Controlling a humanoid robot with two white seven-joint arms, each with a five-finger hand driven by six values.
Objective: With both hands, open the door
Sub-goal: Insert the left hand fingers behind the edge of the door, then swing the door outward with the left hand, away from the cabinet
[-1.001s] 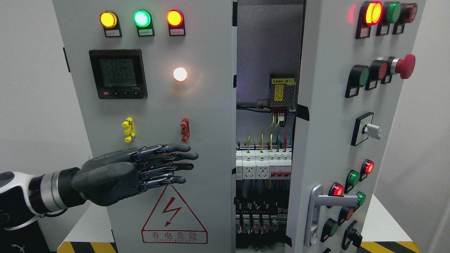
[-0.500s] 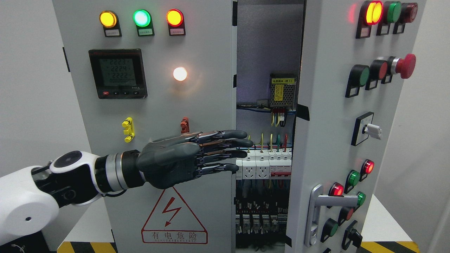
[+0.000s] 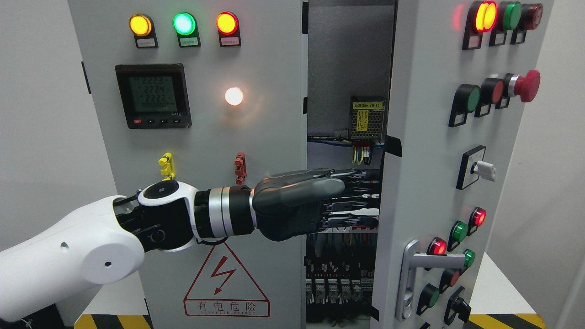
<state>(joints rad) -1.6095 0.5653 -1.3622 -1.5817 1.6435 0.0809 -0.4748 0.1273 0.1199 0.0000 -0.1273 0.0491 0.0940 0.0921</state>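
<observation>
1. One hand was at work: the left hand (image 3: pixel 315 203) had its arm reaching in from the lower left across the closed left door (image 3: pixel 201 137), with its fingers (image 3: pixel 361 198) stretched out nearly straight into the gap; it held nothing, and the fingertips were hidden behind the edge of the right door (image 3: pixel 425 160), so I could not tell whether they touched its inner face
2. The right door stood partly swung out, its control face turned towards us at an angle; the right hand was nowhere in sight
3. As I judged it, the chief danger was the live gear just behind those fingers: the row of breakers and sockets (image 3: pixel 340 288) and the coloured wiring (image 3: pixel 361 153) under the small power supply (image 3: pixel 367 118) lay close, and a reach too deep could snag a wire or flip a switch
4. A push at the door's edge rather than its inner face could let the fingers slip off, or get pinched if the door swung back
5. The forearm passed close in front of the red terminal (image 3: pixel 240 167) and yellow terminal (image 3: pixel 167 165) on the left door, and could knock them
6. On the right door the lever handle (image 3: pixel 432 261), the red mushroom button (image 3: pixel 525 86) and the rotary switch (image 3: pixel 477 170) faced outward, well apart from the hand
</observation>
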